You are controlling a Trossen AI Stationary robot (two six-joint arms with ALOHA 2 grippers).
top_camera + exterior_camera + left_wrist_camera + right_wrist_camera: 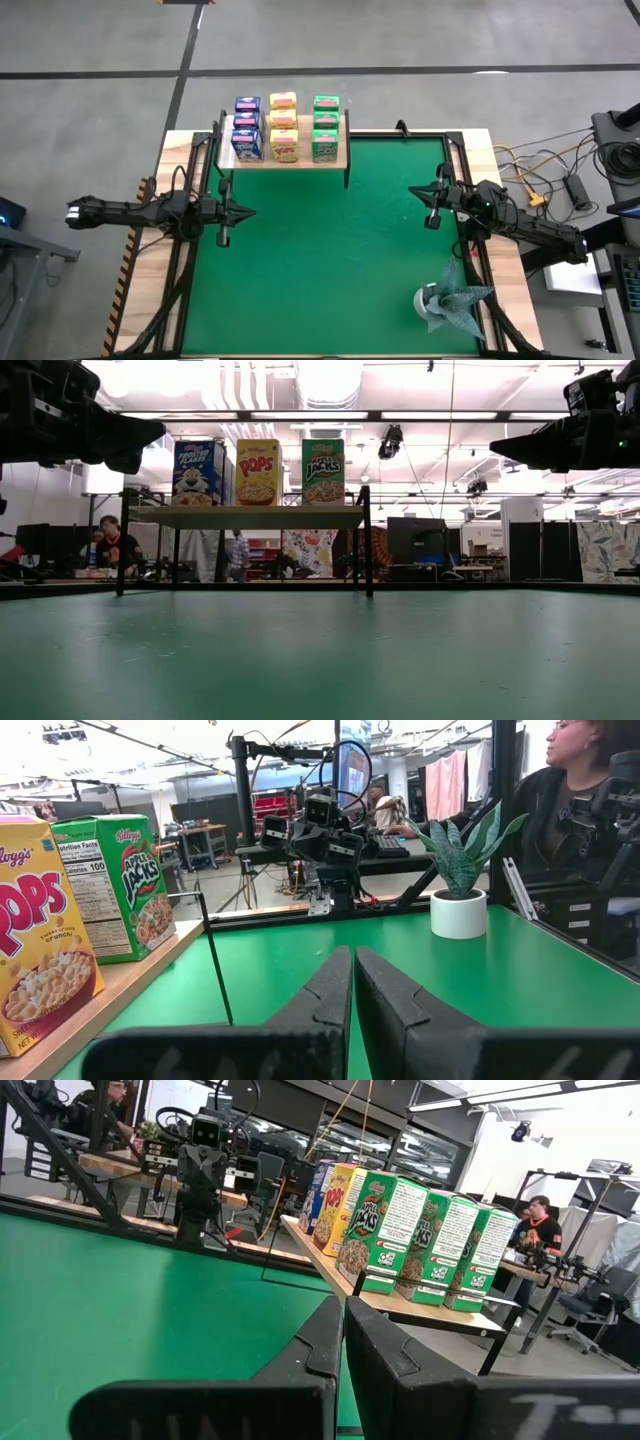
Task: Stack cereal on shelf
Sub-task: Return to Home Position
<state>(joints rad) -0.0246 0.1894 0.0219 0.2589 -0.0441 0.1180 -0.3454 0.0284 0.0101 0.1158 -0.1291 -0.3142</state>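
With the cereal (283,128) ranked by colour on the shelf (290,163) at the tabletop's (330,260) far edge, we hold our left hand (352,960) and right hand (339,1310) closed on nothing, well clear, since stacking looks done.

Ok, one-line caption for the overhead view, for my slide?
Nine cereal boxes in blue, yellow and green columns on the shelf; left hand and right hand shut above the green mat.

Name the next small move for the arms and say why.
Probably just park both arms: all nine cereal boxes stand on the shelf, none lies on the green mat, and the left hand and right hand are shut, empty, near the mat's sides.
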